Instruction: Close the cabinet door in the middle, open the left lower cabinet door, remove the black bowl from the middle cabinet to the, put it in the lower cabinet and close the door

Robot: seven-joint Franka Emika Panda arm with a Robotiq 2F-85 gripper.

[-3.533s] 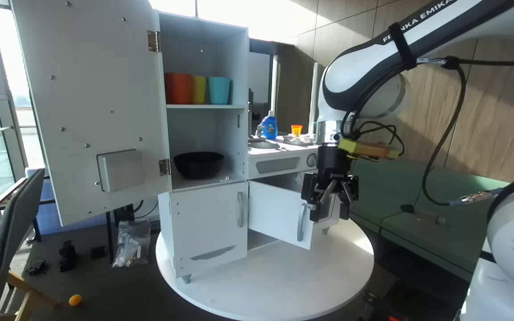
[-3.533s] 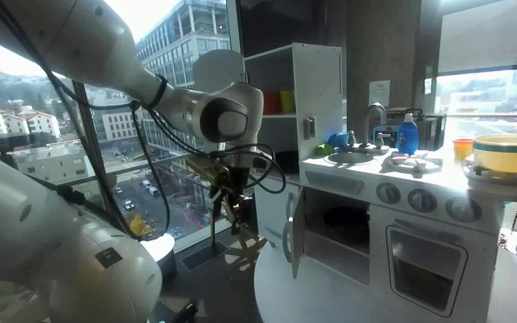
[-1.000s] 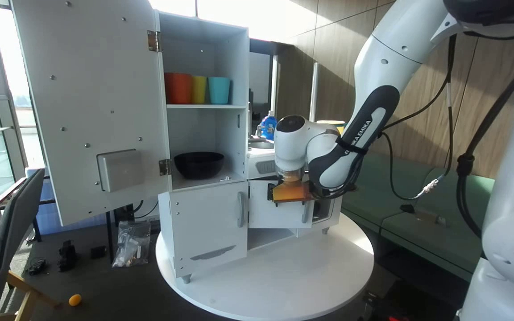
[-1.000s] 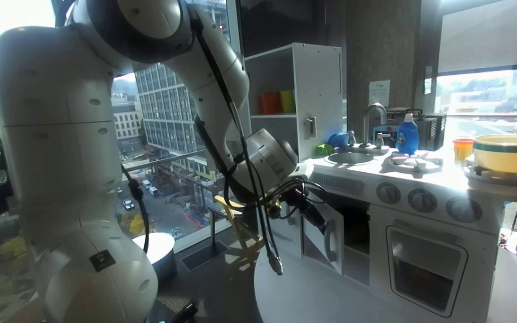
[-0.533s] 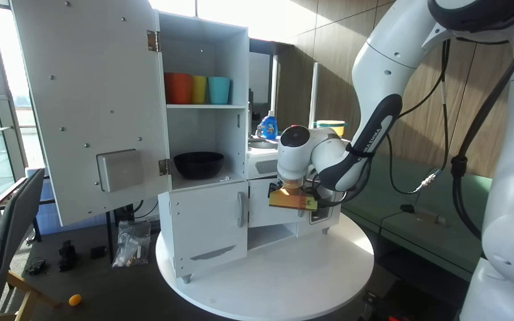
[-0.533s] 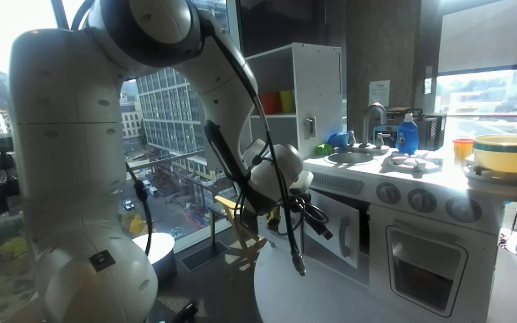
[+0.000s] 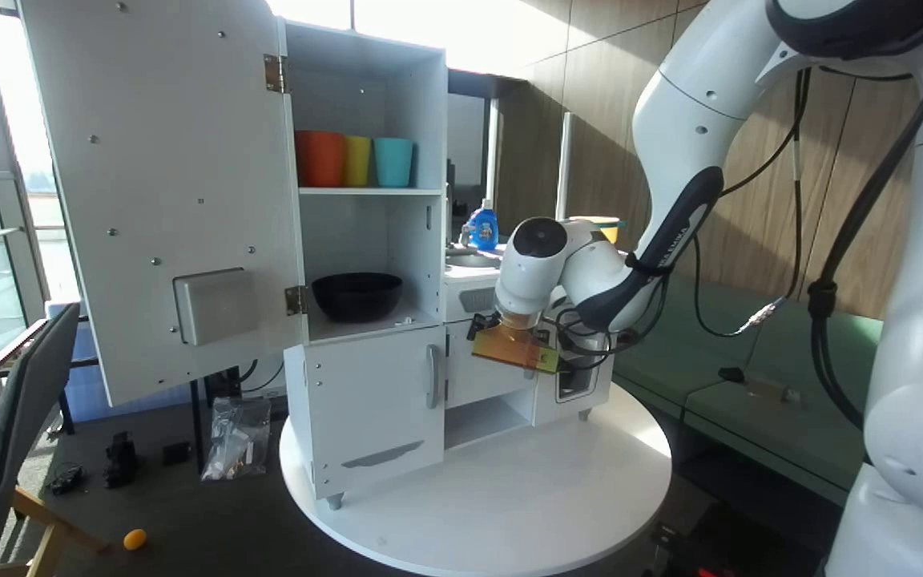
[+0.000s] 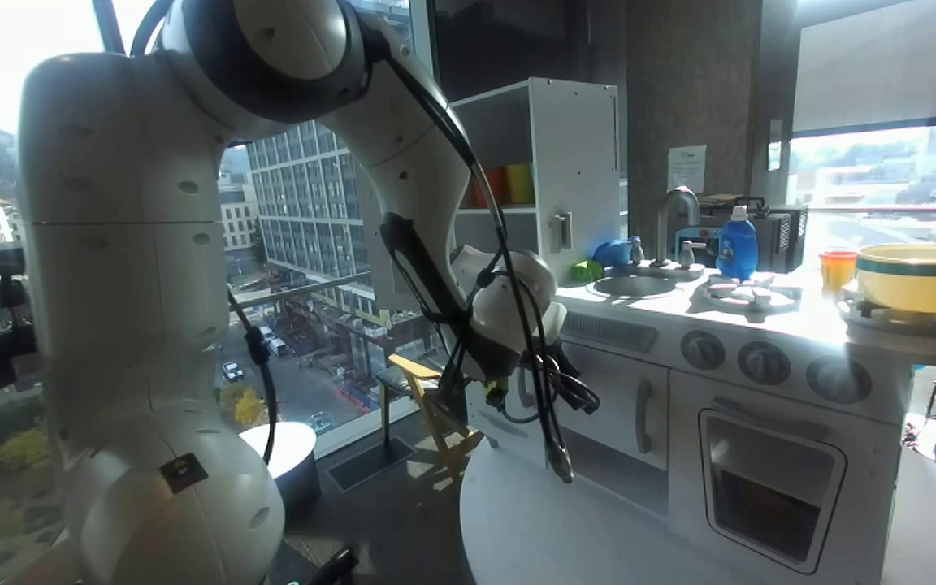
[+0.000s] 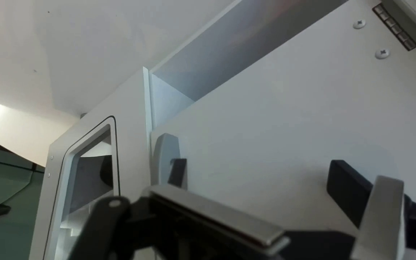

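Holds the end effector wide, gripping nothing, facing the middle door just beside its handle; cannot tell whether touching. Looks all but finished with closing that door. Find the black bowl higher than the end effector, out past the door's hinge side, upright in the open tall cabinet, beneath a shelf of cups. Expect a light, stiff bowl, perhaps smooth enough to slip, unlikely to break but apt to tip when pressed on one side. Best to straddle the near rim, squeeze squarely and lift level. Before that, has no need to hook the pull of the lower left door, under the bowl, on that same side of the end effector.
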